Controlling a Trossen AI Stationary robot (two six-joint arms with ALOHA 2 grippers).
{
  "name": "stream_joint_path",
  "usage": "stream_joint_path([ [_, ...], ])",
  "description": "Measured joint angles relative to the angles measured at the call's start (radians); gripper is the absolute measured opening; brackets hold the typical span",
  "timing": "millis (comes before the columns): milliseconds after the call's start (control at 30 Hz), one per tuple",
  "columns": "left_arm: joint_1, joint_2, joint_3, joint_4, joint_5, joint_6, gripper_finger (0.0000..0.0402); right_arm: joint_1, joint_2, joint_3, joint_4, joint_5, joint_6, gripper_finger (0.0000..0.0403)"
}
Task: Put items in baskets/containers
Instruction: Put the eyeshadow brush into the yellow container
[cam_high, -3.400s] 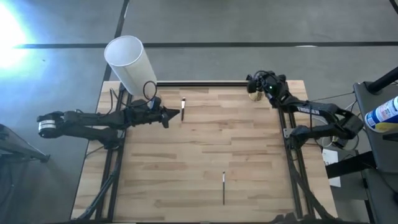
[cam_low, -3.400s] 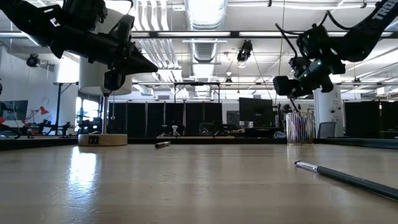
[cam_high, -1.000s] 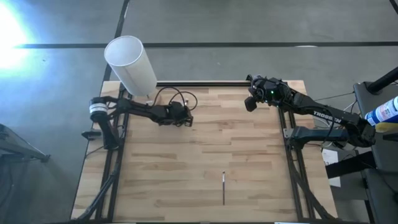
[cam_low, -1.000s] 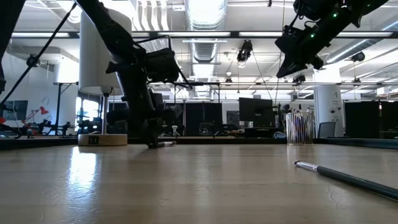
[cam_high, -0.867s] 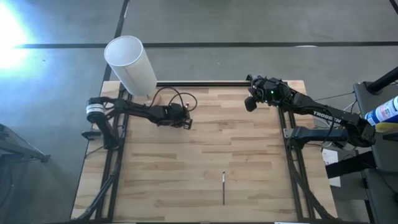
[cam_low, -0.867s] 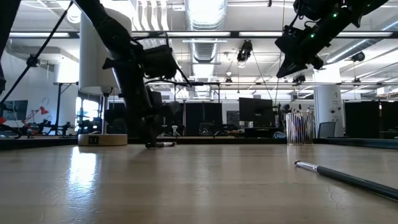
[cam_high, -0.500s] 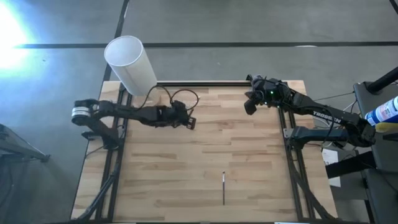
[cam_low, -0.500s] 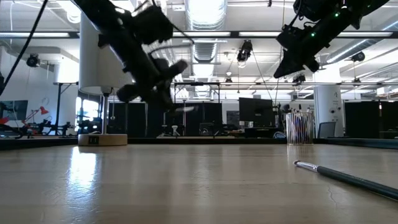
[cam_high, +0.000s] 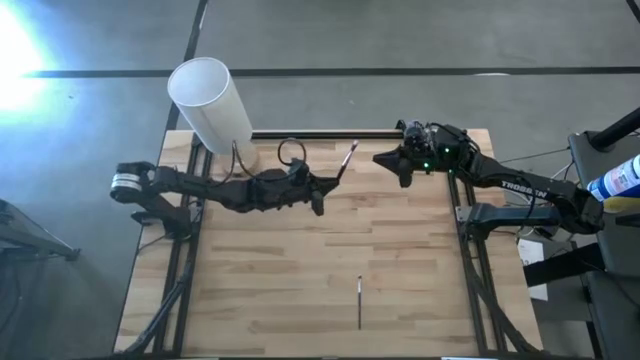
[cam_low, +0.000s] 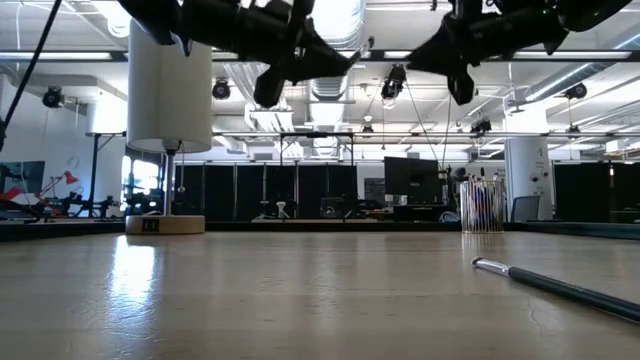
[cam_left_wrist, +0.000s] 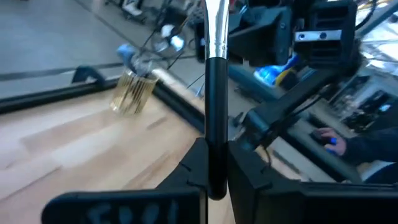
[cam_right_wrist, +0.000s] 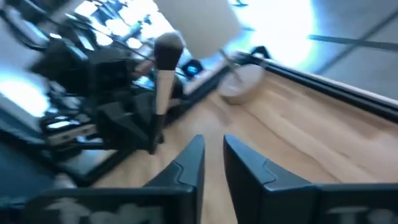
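Observation:
My left gripper (cam_high: 326, 189) is high above the table's middle, shut on a thin stick (cam_high: 346, 163) with a dark shaft, a silver collar and a pale end. It also shows in the left wrist view (cam_left_wrist: 216, 177). My right gripper (cam_high: 384, 160) hangs close by to the right, pointing at the stick, its fingers (cam_right_wrist: 186, 163) a little apart and empty. The stick shows ahead of it (cam_right_wrist: 163, 74). A second stick (cam_high: 360, 298) lies flat on the table near the front. The small clear cup (cam_low: 482, 207) holding several sticks stands at the far right, also seen in the left wrist view (cam_left_wrist: 132, 93). My left gripper pinches the stick's dark shaft near its lower end (cam_left_wrist: 216, 158) between its two fingers. The fingers come level from the table's left and lie across the stick. The stick is lifted clear of the table, its pale end (cam_high: 354, 147) slanting toward the far right.
A tall white cylinder (cam_high: 208, 105) on a round base stands at the table's far left corner. A black rail (cam_high: 330, 134) runs along the far edge. A blue-capped bottle (cam_high: 618, 182) stands off the table at the right.
My left gripper, pointing down at the stick on the table's far left, took hold of it. It has risen high, turned level and gone toward the right. The stick is lifted clear. My right gripper has turned toward the left gripper.

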Motion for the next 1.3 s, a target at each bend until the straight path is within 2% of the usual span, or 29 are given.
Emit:
stream_joint_path([
  [233,0.0,0.0,0.045,0.047,0.093,0.046,0.0026,0.055,0.0,0.001,0.219,-0.068,0.08,0.0131],
  [367,0.001,0.001,0.071,0.046,0.113,0.073,0.0027,0.075,0.0,0.001,0.262,-0.067,0.121,0.017],
  [567,0.001,0.001,0.101,0.049,0.137,0.102,0.0026,0.094,0.001,0.001,0.298,-0.043,0.16,0.0221],
  [800,0.001,0.001,0.104,0.047,0.146,0.103,0.0026,0.125,0.043,0.026,0.379,0.016,0.208,0.0255],
  [1067,0.001,0.001,0.104,0.048,0.146,0.112,0.0026,0.143,0.174,0.114,0.378,0.069,0.207,0.025],
  [1300,0.001,0.001,0.102,0.048,0.136,0.113,0.0026,0.167,0.184,0.147,0.38,0.101,0.178,0.0173],
])
